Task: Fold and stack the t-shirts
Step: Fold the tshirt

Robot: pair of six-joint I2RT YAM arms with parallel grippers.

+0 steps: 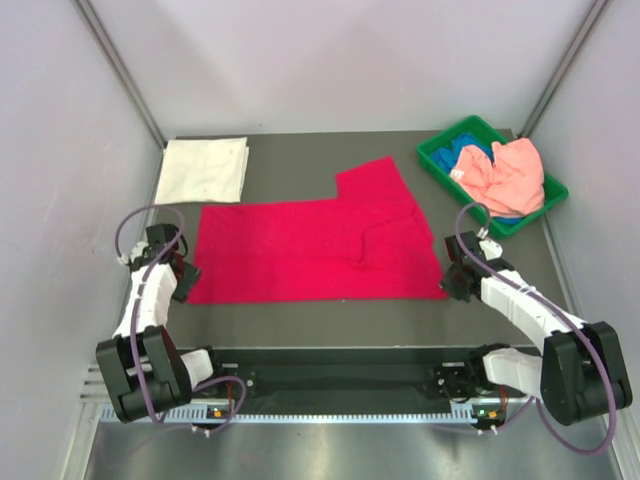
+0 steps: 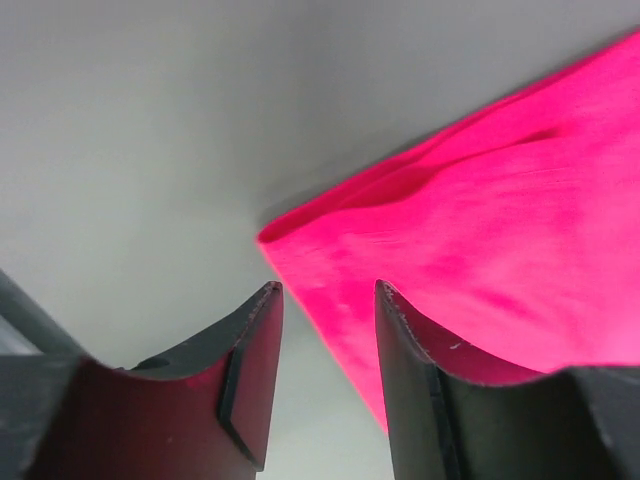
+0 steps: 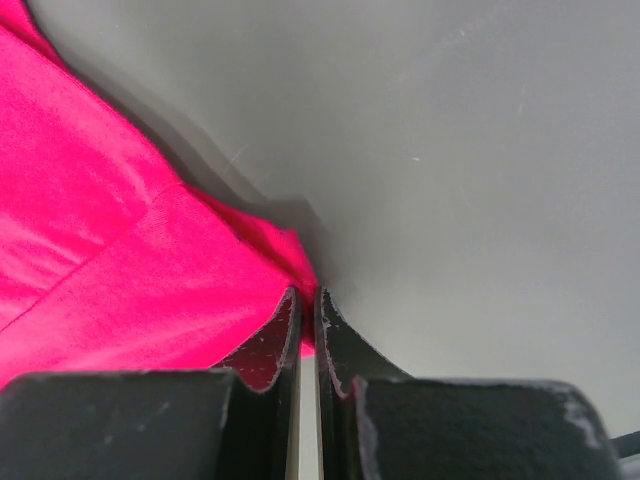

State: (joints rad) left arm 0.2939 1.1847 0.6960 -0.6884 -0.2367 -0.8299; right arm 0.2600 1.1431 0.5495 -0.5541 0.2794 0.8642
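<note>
Crimson-red t-shirt (image 1: 310, 250), near corners at left hand (image 2: 328, 286), right hand (image 3: 308, 294)

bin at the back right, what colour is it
The bin is green, clearest in the top external view.

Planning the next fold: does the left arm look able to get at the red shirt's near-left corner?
Likely yes: the left fingers are open right at that corner of the red shirt, and nothing lies between.

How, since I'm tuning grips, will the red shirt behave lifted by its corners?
Probably floppy: the red shirt lies flat with creases, so it should sag between grips. Likely thin and light: the right gripper seems to pinch a corner with jaws almost shut.
</note>
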